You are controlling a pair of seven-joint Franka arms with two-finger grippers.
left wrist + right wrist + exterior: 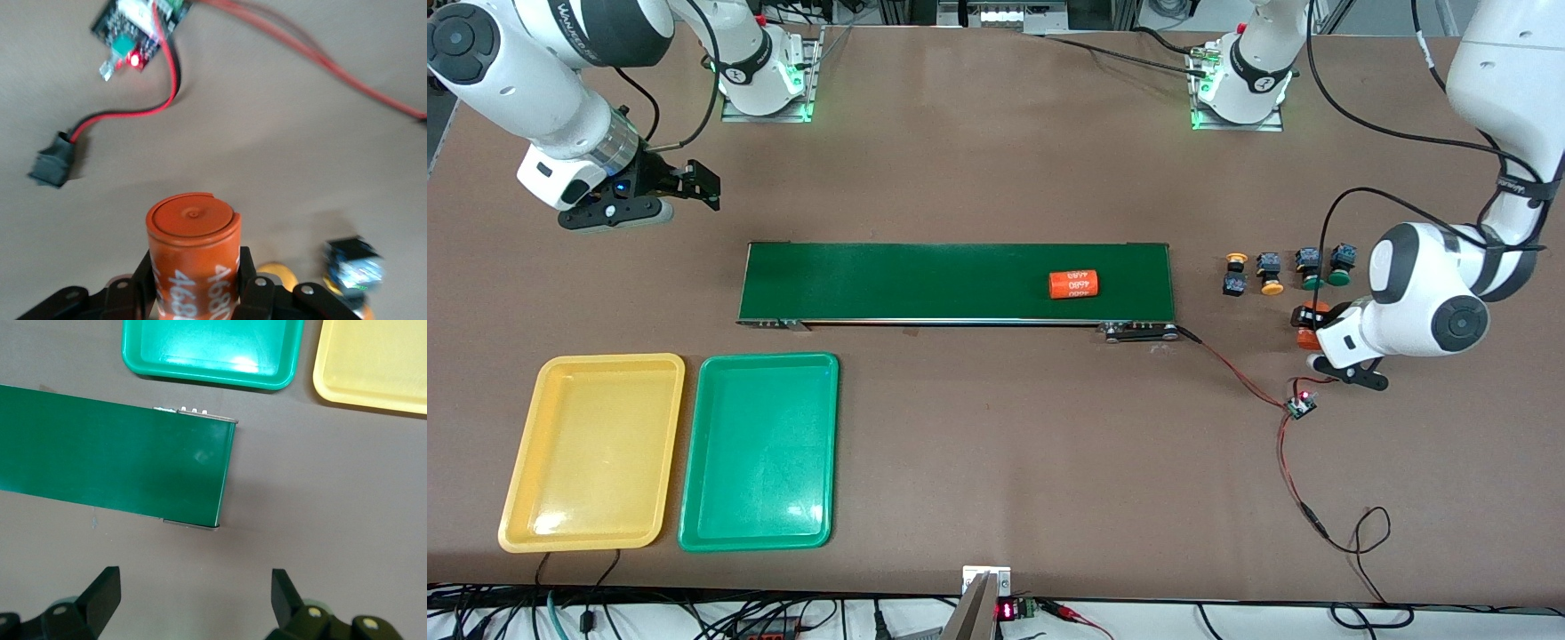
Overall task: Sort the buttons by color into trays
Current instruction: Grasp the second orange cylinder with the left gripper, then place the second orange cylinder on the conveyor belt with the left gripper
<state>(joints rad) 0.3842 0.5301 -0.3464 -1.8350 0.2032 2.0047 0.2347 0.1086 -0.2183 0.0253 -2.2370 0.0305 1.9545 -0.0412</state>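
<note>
Front view: the left gripper [1309, 327] is low at the left arm's end of the table [996, 178], its jaws closed around an orange cylinder [1310, 313]. Just beside it stand the 4 buttons [1286, 270] in a row, 2 yellow, 2 green. A second cylinder [1073, 284] lies on the green belt [925, 282]. The yellow tray [523, 462] and green tray [698, 462] lie side by side, nearer the camera.

Left wrist view: the jaws grip the cylinder [193, 257]; a circuit board [137, 27] lies nearby.

Right wrist view: the right gripper [197, 597] waits over the table by the belt's end [113, 453], jaws wide apart.
</note>
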